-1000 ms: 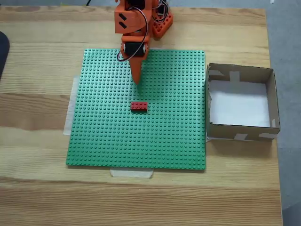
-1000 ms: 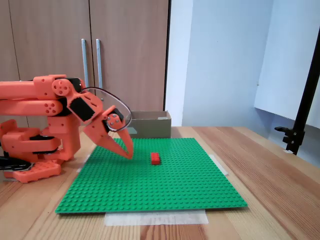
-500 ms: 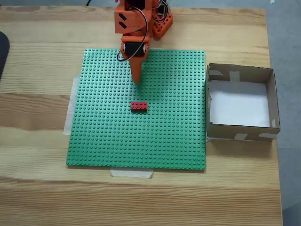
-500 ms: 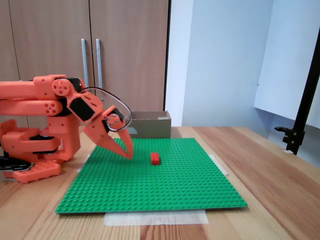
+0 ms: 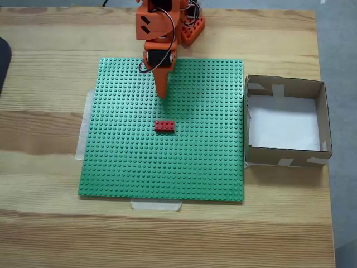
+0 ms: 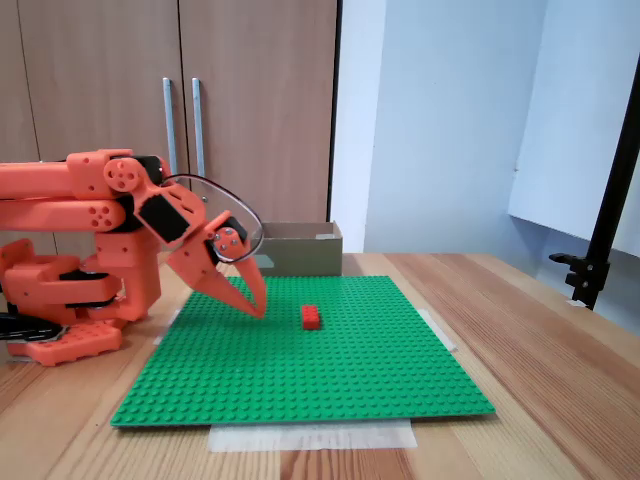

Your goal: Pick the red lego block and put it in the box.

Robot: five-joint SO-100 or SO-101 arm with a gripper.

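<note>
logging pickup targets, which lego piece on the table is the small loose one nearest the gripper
The red lego block, a small brick sitting on the large flat green baseplate, just ahead of the gripper tips. The baseplate is taped down.

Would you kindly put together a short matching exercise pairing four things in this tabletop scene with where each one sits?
Things:
1. red lego block
2. box
3. hand
4. green baseplate

Places:
A. taped flat to the wooden table
B. just off the baseplate's edge, on the right in the top-down fixed view
C. near the baseplate's middle
D. over the baseplate, between the arm's base and the block

Pairs: 1-C, 2-B, 3-D, 4-A
</note>
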